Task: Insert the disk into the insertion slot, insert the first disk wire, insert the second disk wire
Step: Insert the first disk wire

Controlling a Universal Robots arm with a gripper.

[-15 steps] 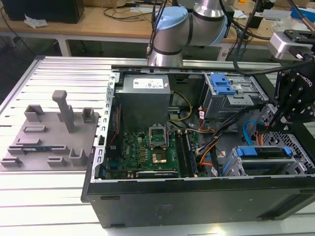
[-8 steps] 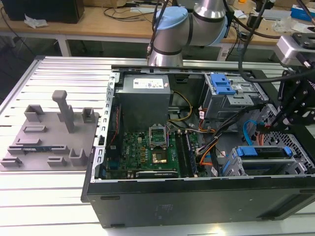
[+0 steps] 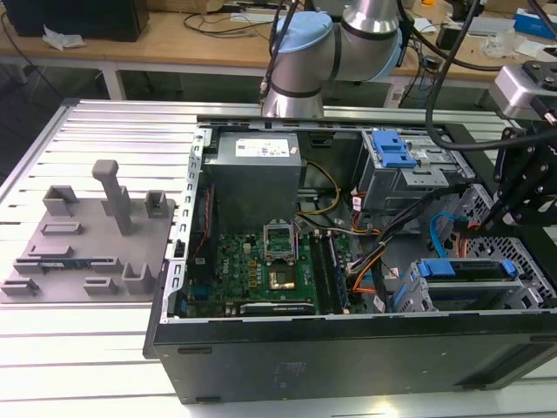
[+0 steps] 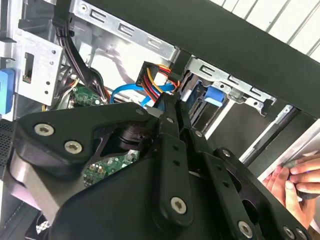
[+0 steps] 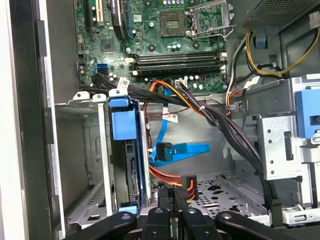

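The disk (image 5: 125,130) sits in the insertion slot (image 5: 85,160) at a case (image 3: 348,366) corner; the pincer (image 5: 175,202) pinches a red-orange-yellow disk wire (image 5: 187,186) plug just beside it

Work surface: a desk (image 3: 87,122) of silver slotted aluminium profiles, grooves running across the exterior view, evenly lit with soft, pale reflections. Behind it, along the far side of the exterior view, stands a light wooden bench (image 3: 174,42) on white legs (image 3: 113,83); it carries a black box (image 3: 78,17) at the exterior view's left, a crumpled white sheet (image 3: 63,38) just beside that box, loose cables (image 3: 218,19) near the middle and a blue box (image 3: 533,22) at the exterior view's right. The floor (image 3: 30,87) under the bench is dark and in shade.
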